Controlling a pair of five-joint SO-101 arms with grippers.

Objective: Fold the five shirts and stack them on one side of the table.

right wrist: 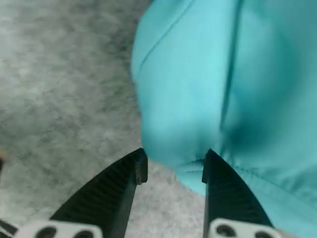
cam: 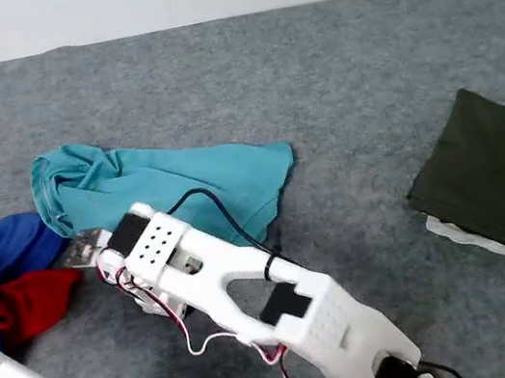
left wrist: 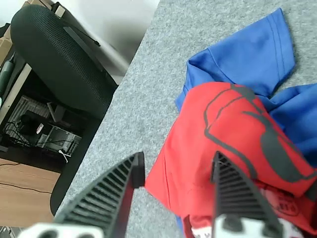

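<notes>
- The teal shirt [cam: 174,188] lies crumpled at the left-middle of the counter [cam: 339,66]. Its near hem is seen between the jaws of the right tool [right wrist: 174,166], which are spread apart and not closed on the cloth.
- The step in hand is judged to be the taking of that hem for a first fold. It would be done best if only the edge were pinched, low against the counter. The cloth should then be drawn flat before being turned over, so that no bunching is folded in.
- The left tool [left wrist: 177,166] is held with its jaws apart above the red shirt [left wrist: 233,144], gripping nothing. The blue shirt [left wrist: 247,54] lies partly beneath the red one.
- Five shirts are counted. One teal, one red and one blue are unfolded. Two are folded at the right side: a dark green shirt [cam: 493,166] laid on a white shirt [cam: 472,240], of which an edge is seen.
- Two arms are counted, each with one tool.
</notes>
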